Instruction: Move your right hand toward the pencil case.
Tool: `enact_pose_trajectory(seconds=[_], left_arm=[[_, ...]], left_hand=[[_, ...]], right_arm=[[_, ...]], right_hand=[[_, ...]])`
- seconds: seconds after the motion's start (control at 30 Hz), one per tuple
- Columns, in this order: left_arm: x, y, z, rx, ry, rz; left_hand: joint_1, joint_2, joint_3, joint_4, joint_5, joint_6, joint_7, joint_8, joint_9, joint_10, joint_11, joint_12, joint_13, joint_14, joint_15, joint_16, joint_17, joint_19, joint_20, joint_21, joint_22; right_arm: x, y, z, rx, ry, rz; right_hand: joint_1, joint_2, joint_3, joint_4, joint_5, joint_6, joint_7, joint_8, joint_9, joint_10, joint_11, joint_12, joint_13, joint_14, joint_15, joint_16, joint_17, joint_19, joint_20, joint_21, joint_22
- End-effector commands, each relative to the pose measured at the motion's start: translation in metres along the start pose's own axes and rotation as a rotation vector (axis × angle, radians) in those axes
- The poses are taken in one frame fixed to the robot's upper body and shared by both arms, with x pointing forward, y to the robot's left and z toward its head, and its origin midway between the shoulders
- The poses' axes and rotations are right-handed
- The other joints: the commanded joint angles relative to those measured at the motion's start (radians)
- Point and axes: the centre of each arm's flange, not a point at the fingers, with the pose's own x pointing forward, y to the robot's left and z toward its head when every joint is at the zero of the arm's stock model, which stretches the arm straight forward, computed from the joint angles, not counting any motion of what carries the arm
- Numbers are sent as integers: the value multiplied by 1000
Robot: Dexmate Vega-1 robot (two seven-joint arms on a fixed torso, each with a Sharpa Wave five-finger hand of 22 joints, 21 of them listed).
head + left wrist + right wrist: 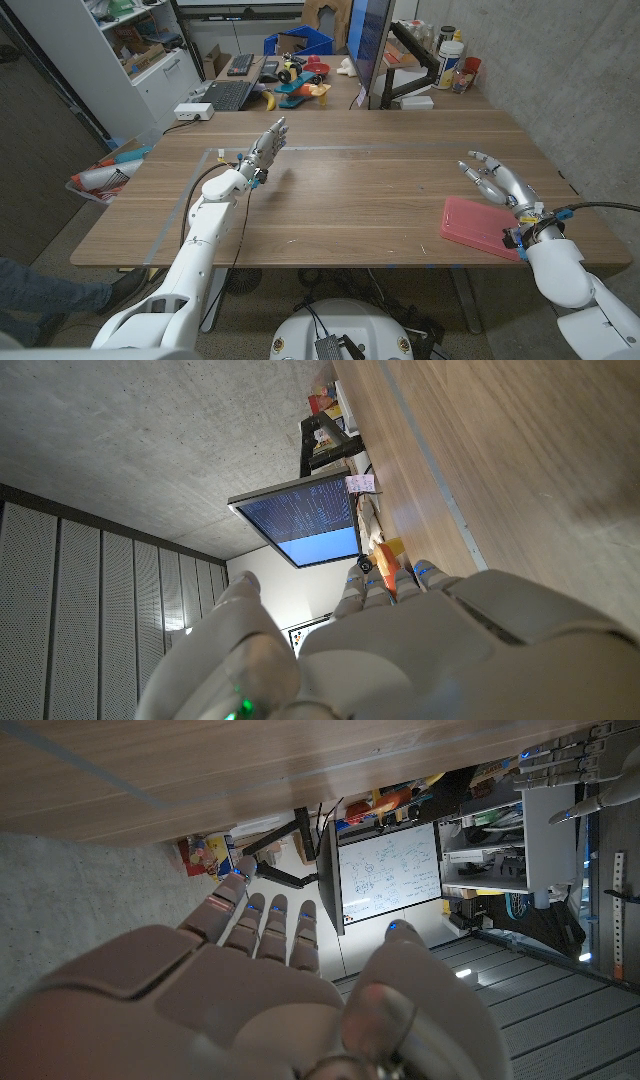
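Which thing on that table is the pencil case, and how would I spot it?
Start at the wooden table and go to its near corner on the robot's right. There the pencil case lies flat beside the right hand, which holds nothing. It is a flat pink rectangle, the only coloured thing on the bare wood.

No legible text; monitor (300,520) lines too small to read.
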Motion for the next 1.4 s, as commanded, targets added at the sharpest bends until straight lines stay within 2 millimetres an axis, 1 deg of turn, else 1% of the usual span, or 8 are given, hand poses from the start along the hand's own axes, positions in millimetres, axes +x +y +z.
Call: enact_pose_trajectory(seconds=[0.03, 0.23, 0.47, 0.53, 0.93, 1.2, 1.4], left_arm=[[2, 2, 1, -2, -2, -4], [2, 3, 0, -2, 3, -8], [2, 3, 0, 4, 5, -11], [3, 3, 0, 5, 5, -11], [3, 4, 0, 1, 4, -13], [4, 3, -1, 2, 7, -17], [5, 4, -2, 3, 10, -19]], left_hand=[[3, 8, -1, -6, -2, 3, -1, 2, 5, -10, -1, 4, 2, -13, -1, -1, 0, -35, 3, -2, 1], [2, 8, -2, -7, -2, 3, -1, 2, 5, -10, -2, 4, 2, -14, 1, -1, 0, -36, 3, -5, 1], [2, 9, -2, -7, -2, 4, -2, 3, 5, -11, -5, 4, 2, -13, 1, -1, 0, -35, 4, -8, 1], [1, 9, -3, -8, -2, 4, -2, 3, 5, -9, -2, 5, 2, -14, 1, -1, 0, -35, 4, -9, 2], [1, 10, -4, -9, -2, 7, 0, 4, 5, -11, -2, 4, 2, -16, 2, -2, 0, -36, 6, -13, 2], [0, 11, -4, -9, -2, 7, -1, 4, 5, -11, -1, 5, 2, -16, 3, -2, 0, -35, 6, -16, 2], [-1, 11, -5, -10, -2, 7, -1, 3, 5, -10, -1, 5, 2, -16, 2, -2, 0, -34, 6, -18, 2]], right_arm=[[-2, 5, 3, -72, 12, 10], [-2, 9, 5, -120, 12, 16], [-2, 12, 5, -131, 15, 20], [-2, 13, 6, -141, 14, 23], [-2, 14, 8, -180, 23, 25], [-1, 18, 11, -276, 33, 42], [-1, 19, 10, -295, 38, 49]], right_hand=[[3, -2, 2, -5, 5, 9, 0, 1, 2, 5, -4, 2, 0, 4, -10, 0, -1, 7, -3, -2, 6], [5, -2, 2, -6, 6, 11, -1, 1, 2, 8, -6, 3, 0, 5, -11, 0, -2, 9, -3, -4, 6], [6, -2, 2, -9, 7, 16, -3, 3, 2, 13, -6, 4, 0, 8, -11, 1, -3, 13, -5, -6, 6], [7, -2, 2, -9, 7, 17, -4, 3, 2, 13, -6, 5, 0, 9, -13, 1, -4, 14, -6, -7, 6], [6, -2, 2, -11, 9, 21, -9, 3, 2, 16, -10, 5, 0, 10, -12, 2, -5, 14, -5, -11, 6], [6, -3, 1, -12, 10, 24, -13, 3, 2, 18, -10, 5, 0, 11, -14, 2, -6, 12, -6, -16, 6], [5, -4, 0, -13, 11, 27, -15, 4, 2, 20, -10, 5, 0, 12, -17, 2, -7, 11, -7, -18, 6]])
